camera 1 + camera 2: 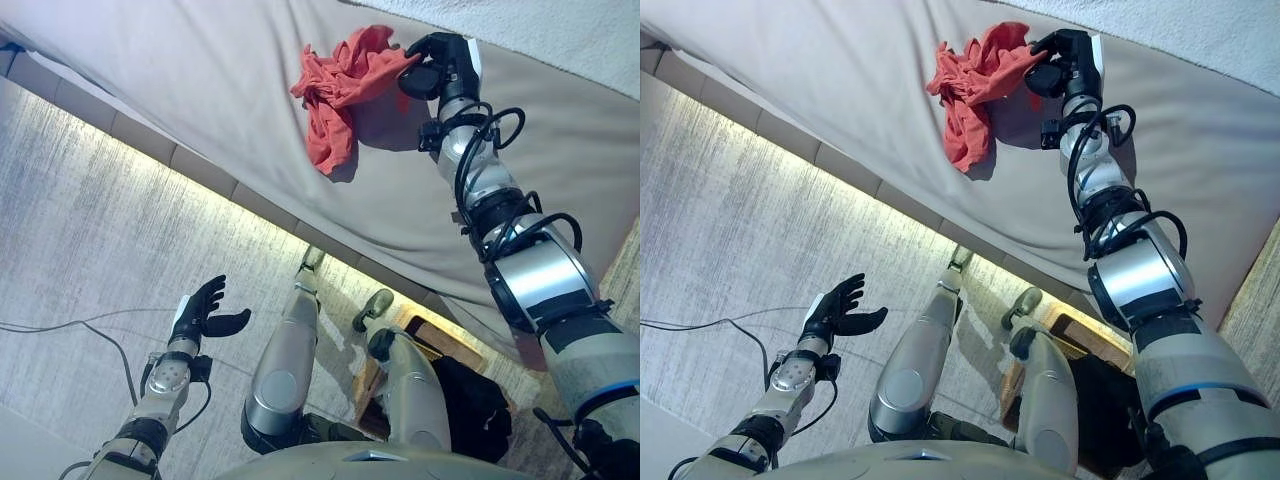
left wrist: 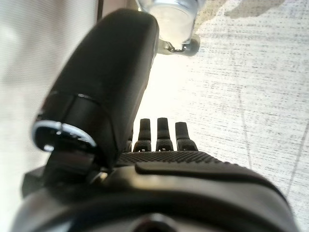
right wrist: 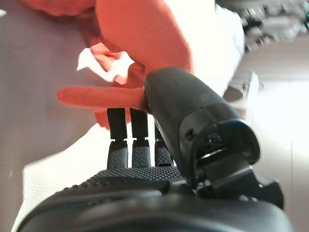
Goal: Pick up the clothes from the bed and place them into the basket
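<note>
A crumpled red garment (image 1: 338,88) lies on the beige bed (image 1: 180,70), with one end trailing toward the bed's edge. My right hand (image 1: 438,66) is at the garment's far-right end. In the right wrist view the thumb (image 3: 188,116) presses a fold of the red garment (image 3: 145,38) against the fingers (image 3: 131,128), whose tips are hidden in the cloth. My left hand (image 1: 200,316) hangs open over the floor at the lower left, away from the bed, and holds nothing; its thumb (image 2: 111,87) and straight fingers show in the left wrist view.
The bed's padded edge (image 1: 200,170) runs diagonally, with a lit strip below it. A brown box-like thing (image 1: 432,340) and a dark bundle (image 1: 475,405) sit on the grey carpet (image 1: 80,230) near the lower right. A white textured cover (image 1: 560,25) lies at the bed's far corner.
</note>
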You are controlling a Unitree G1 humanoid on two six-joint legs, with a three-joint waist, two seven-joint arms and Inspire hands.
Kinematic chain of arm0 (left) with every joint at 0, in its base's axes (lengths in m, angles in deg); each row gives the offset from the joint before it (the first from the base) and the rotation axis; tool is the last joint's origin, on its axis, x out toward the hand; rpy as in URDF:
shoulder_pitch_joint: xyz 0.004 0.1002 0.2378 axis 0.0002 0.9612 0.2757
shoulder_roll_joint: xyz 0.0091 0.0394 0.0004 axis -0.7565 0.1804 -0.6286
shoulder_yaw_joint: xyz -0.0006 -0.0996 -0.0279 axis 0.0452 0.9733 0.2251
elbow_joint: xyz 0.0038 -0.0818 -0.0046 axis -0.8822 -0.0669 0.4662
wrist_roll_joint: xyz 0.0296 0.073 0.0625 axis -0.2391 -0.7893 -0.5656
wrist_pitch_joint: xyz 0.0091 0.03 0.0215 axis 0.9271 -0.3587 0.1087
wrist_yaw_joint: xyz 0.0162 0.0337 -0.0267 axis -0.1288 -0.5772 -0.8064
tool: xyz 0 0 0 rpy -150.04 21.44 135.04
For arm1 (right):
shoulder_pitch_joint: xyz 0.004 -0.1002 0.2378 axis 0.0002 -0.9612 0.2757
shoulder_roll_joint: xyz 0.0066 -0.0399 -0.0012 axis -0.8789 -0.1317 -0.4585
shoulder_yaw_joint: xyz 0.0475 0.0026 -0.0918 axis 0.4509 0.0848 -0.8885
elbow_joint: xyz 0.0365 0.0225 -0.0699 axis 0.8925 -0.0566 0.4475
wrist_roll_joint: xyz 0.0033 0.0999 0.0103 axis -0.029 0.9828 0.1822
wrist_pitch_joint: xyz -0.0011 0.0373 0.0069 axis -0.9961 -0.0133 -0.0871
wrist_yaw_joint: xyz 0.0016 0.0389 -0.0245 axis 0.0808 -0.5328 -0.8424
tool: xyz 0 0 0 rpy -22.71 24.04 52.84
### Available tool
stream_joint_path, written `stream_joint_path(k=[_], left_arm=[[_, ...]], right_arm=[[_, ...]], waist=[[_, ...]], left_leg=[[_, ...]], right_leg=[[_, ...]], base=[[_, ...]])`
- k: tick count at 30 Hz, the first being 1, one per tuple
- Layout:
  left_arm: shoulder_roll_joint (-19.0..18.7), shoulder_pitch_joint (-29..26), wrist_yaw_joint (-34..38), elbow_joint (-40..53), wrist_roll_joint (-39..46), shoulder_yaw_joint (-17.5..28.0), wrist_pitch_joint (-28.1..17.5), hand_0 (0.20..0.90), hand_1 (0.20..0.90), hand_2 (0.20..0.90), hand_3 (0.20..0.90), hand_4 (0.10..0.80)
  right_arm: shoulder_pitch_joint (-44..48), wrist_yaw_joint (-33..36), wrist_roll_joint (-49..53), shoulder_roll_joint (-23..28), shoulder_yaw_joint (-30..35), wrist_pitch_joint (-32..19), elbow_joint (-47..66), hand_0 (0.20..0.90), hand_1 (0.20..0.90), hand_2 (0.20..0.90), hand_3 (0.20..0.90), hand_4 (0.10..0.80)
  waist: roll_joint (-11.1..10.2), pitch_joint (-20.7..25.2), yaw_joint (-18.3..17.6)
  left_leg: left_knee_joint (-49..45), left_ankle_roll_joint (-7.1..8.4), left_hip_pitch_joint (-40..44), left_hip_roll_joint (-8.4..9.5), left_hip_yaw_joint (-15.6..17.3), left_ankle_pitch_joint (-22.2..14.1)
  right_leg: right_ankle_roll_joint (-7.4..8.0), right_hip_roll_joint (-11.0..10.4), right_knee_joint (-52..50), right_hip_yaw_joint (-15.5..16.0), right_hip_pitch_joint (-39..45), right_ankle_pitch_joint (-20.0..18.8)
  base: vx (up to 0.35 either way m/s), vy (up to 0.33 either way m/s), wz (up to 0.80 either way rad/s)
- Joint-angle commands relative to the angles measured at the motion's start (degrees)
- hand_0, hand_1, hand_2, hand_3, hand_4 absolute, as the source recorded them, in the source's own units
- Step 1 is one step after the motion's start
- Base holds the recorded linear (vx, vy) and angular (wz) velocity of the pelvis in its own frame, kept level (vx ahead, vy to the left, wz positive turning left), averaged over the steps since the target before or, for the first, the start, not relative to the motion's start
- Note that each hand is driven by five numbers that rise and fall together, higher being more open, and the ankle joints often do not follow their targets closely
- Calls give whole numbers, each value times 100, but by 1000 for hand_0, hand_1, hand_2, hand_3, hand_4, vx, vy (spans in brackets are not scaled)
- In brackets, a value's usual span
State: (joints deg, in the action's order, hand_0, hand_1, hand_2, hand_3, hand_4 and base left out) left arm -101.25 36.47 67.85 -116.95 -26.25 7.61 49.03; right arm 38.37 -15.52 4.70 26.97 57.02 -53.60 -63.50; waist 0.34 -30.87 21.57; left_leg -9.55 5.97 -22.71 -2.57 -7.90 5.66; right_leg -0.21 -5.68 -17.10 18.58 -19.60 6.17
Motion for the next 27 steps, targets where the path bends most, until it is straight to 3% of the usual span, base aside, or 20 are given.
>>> stream_joint_path(k=[1, 11, 15, 22, 27], left_arm=[[73, 649, 302, -115, -228, -56, -237, 900, 900, 900, 900, 800], [572, 1301, 392, -221, -904, -14, -217, 900, 900, 900, 900, 800], [502, 1246, 223, 137, -694, 33, 508, 900, 900, 900, 900, 800], [410, 917, -79, -4, -657, 139, 912, 900, 900, 900, 900, 800], [389, 834, -188, 28, -687, 85, 953, 900, 900, 900, 900, 800]], right_arm=[[-299, 8, 658, 394, 511, -994, 1198, 300, 300, 300, 200, 100], [-2005, -359, 1504, 573, 1790, -879, 3237, 300, 300, 300, 200, 100], [-2748, 63, 1350, 338, 1867, -668, 4573, 300, 300, 300, 200, 100], [-3406, 113, 1251, 388, 2204, -849, 5531, 300, 300, 300, 200, 100], [-3515, -18, 1209, 674, 2420, -800, 5865, 300, 300, 300, 200, 100]], waist=[[-184, 790, -169], [-253, 1910, -692], [-213, 2374, -1097], [-221, 2726, -1584], [-311, 2731, -1738]], left_leg=[[202, -122, 274, 121, 490, -371], [1170, -226, 1636, 99, 771, -288], [1353, -259, 2064, 48, 933, -297], [1385, -300, 2551, -66, 1218, -460], [893, -219, 2579, -108, 1208, -663]], right_leg=[[304, -90, 798, -125, 857, -297], [481, -87, 1571, -429, 1901, -559], [471, -30, 1697, -645, 2124, -587], [423, 44, 1805, -861, 2426, -571], [355, 28, 1783, -1029, 2532, -576]], base=[[36, 72, -23], [116, 56, -12], [155, 54, -15], [39, -10, -21], [-19, 20, -24]])
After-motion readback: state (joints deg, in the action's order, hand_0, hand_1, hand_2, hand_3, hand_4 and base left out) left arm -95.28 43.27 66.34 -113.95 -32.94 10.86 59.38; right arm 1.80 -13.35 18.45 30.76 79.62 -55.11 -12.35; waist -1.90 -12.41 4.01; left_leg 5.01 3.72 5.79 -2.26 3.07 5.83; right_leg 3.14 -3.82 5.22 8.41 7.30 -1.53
